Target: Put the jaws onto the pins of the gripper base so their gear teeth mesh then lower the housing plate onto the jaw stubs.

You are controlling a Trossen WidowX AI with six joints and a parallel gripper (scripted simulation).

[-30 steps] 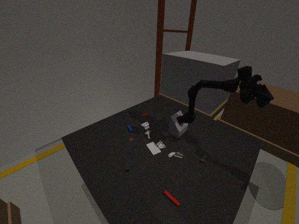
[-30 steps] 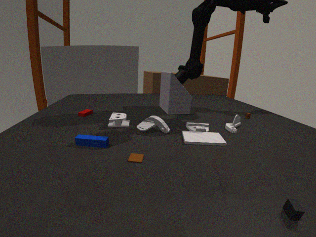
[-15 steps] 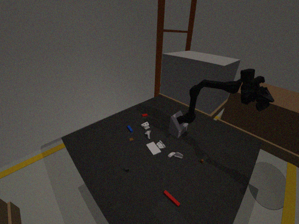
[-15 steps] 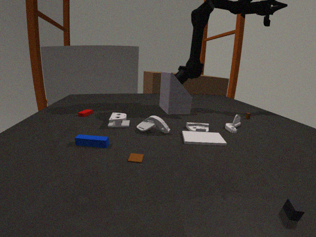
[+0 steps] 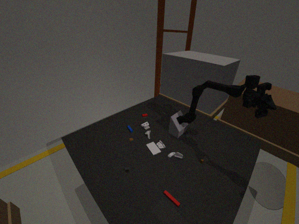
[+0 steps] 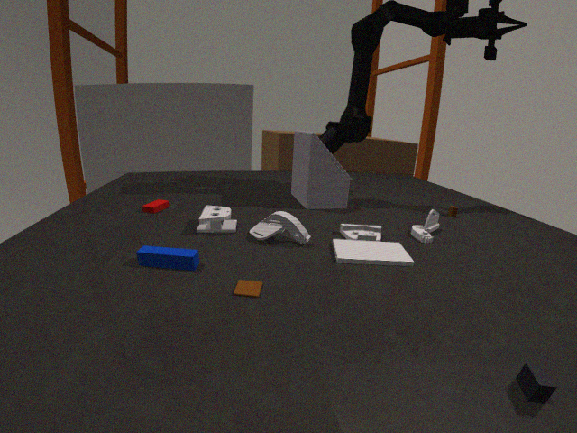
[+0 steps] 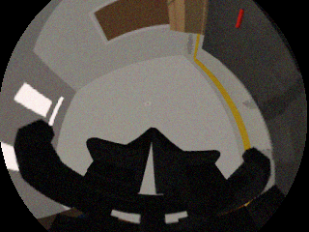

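My gripper (image 5: 274,107) (image 6: 525,23) (image 7: 153,130) is shut and empty, high at the right and far from the parts. One white jaw (image 5: 148,134) (image 6: 294,222) lies on the dark table top (image 5: 116,192) (image 6: 279,363). The other jaw (image 5: 172,154) (image 6: 421,233) lies apart on the right in the exterior view. A white piece with two round holes (image 5: 144,124) (image 6: 208,213) stands at the left. A shallow white piece with a raised rim (image 5: 160,144) (image 6: 361,226) lies between the jaws. I cannot tell for certain which is the base and which the housing plate.
A flat white slab (image 5: 153,148) (image 6: 371,253) lies beside the shallow piece. A grey wedge block (image 5: 174,126) (image 6: 301,172) stands by the arm's foot. Blue (image 5: 130,128) (image 6: 168,258) and red (image 5: 145,115) (image 6: 156,206) blocks and a long red bar (image 5: 172,198) (image 7: 239,18) also lie about.
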